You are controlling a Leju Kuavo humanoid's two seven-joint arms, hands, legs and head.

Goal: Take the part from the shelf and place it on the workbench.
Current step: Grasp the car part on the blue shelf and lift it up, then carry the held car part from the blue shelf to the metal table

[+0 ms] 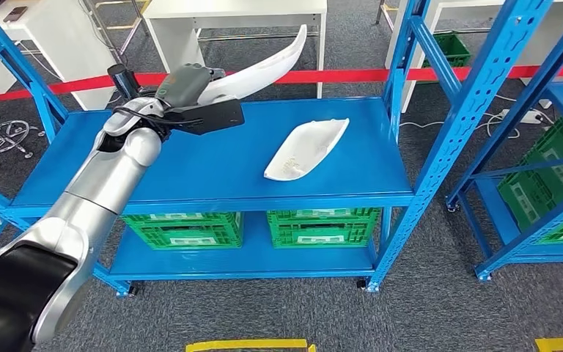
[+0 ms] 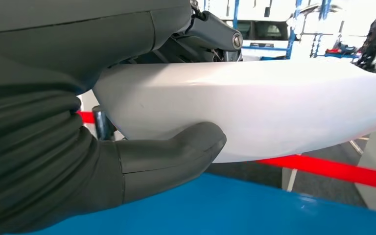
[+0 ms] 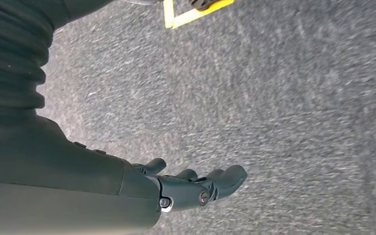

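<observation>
Head view shows the left hand (image 1: 190,99) in the upper left of the frame, holding a long white part (image 1: 264,66). The part sticks up and to the right from the hand, above the blue shelf (image 1: 190,169). It is not touching the shelf top. A second white part (image 1: 304,149) lies flat on the shelf top, right of the middle of the frame, well apart from the hand.

Under the shelf top, two stacks of green crates (image 1: 249,227) sit side by side on the lower blue board. More green crates (image 1: 550,183) sit in another blue rack (image 1: 528,95) at the right edge. A red tape (image 1: 410,75) runs across the top of the frame behind the shelf. Behind it stands a white table (image 1: 234,15). The floor is grey carpet (image 1: 264,308), with yellow marks (image 1: 249,345) at the bottom edge. A chair base with wheels (image 1: 4,139) is at the far left.

In the left wrist view, the thick grey thumb (image 2: 176,156) presses under the white part and the dark fingers (image 2: 210,34) lie over it, so the hand has a firm hold. The blue shelf top is just below.

In the right wrist view, the right hand (image 3: 186,188) hangs over the grey carpet. Its fingers are a little bent and apart, and it holds nothing. A yellow mark is at the top of that frame.
</observation>
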